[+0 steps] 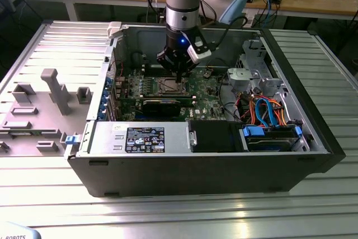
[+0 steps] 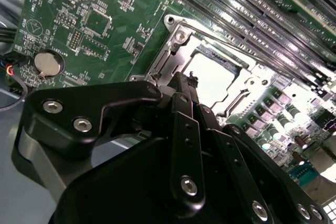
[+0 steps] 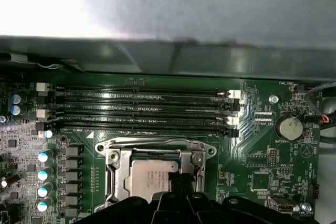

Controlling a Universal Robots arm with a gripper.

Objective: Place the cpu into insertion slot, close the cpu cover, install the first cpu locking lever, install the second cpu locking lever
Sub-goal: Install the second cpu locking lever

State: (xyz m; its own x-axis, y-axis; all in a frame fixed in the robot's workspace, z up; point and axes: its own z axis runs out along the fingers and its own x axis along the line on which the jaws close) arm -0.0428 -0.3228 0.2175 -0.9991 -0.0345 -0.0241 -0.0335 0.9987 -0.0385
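The cpu (image 3: 147,177) (image 2: 210,80) lies flat in the insertion slot (image 1: 170,87) on the green board inside the open computer case. The silver cpu cover (image 3: 116,174) (image 2: 169,51) lies down around it, and the chip's top shows through its window. A thin metal lever rod (image 3: 152,141) (image 2: 220,34) runs along the socket edge nearest the memory slots. My gripper (image 1: 178,76) (image 2: 187,80) (image 3: 176,179) hangs straight over the socket. Its black fingers are shut together with nothing between them, and the tips are at the cpu's edge, hiding part of it.
Long black memory slots (image 3: 142,108) lie beside the socket, and a coin battery (image 3: 290,127) lies farther off. A black graphics card (image 1: 162,104), a power supply (image 1: 140,138) and a drive bay with cables (image 1: 268,116) stand around it. A grey fixture (image 1: 50,93) stands outside the case.
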